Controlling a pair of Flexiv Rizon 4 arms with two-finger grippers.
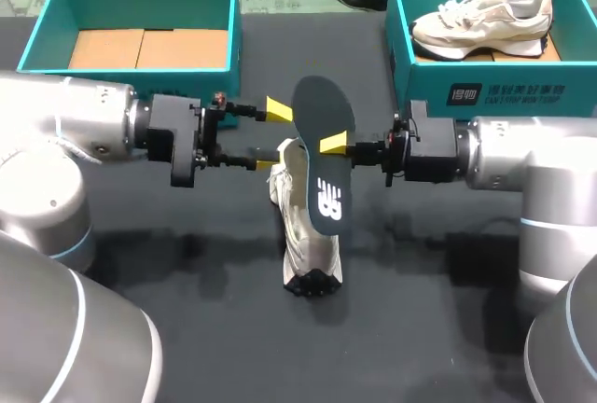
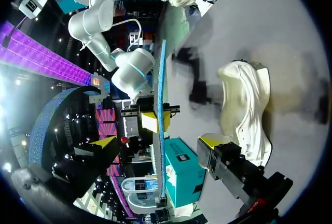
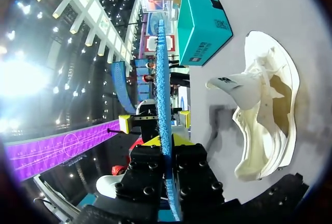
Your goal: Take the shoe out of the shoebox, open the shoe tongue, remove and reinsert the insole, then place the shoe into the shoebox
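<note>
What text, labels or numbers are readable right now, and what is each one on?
insole: white logo near its lower end; a brand mark, not read out.
right box: dark label with white print on the front wall; too small to read.
tongue of the shoe on the table: small dark print, blurred.
No legible numbers or signs elsewhere on the table.

both arms come in level from the sides, wrists horizontal, grippers facing each other mid-table. left gripper has its fingers spread (yellow tips well apart). right gripper is clamped on the insole.
</note>
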